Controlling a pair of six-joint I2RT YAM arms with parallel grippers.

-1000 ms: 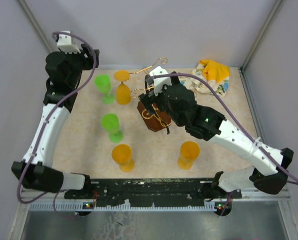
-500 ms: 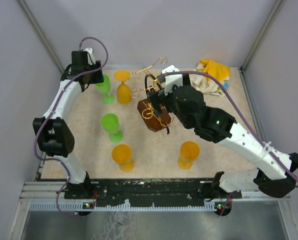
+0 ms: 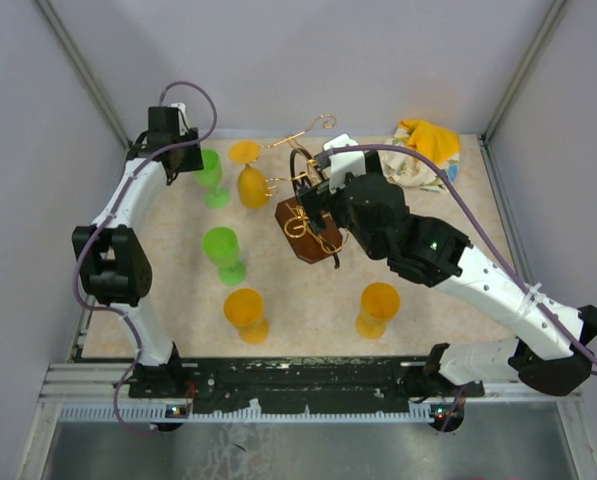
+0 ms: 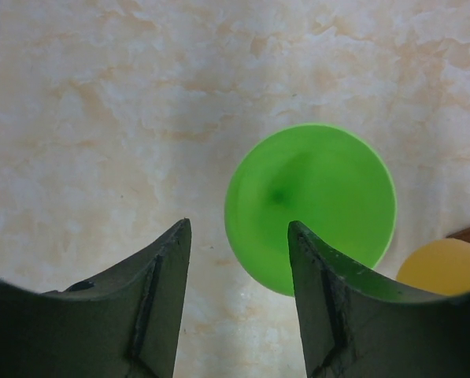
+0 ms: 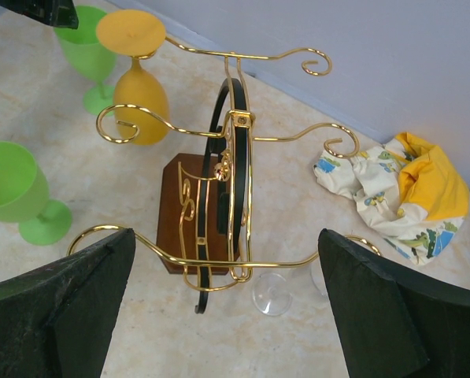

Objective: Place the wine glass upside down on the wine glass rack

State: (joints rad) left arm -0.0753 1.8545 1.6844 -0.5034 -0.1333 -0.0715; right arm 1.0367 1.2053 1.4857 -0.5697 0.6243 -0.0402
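The gold wire wine glass rack (image 3: 300, 218) on its brown wooden base (image 5: 172, 206) stands mid-table, also in the right wrist view (image 5: 236, 157). An orange wine glass (image 3: 246, 180) hangs upside down from its far-left arm (image 5: 140, 88). My right gripper (image 3: 313, 195) hovers above the rack, jaws wide open and empty (image 5: 227, 233). A clear glass (image 5: 272, 293) shows by the rack's near arm; whether it hangs or lies, I cannot tell. My left gripper (image 3: 183, 160) is open and empty (image 4: 238, 227) just left of a green glass (image 3: 208, 172), seen from above (image 4: 309, 205).
A second green glass (image 3: 223, 252) stands left of the rack. Two orange glasses (image 3: 246, 312) (image 3: 378, 306) stand near the front. A yellow and white patterned cloth (image 3: 426, 150) lies at the back right. Walls enclose the table on three sides.
My left arm has unfolded and reached out to the far-left green glass. My right gripper has shifted slightly right over the rack. The glasses have not moved.
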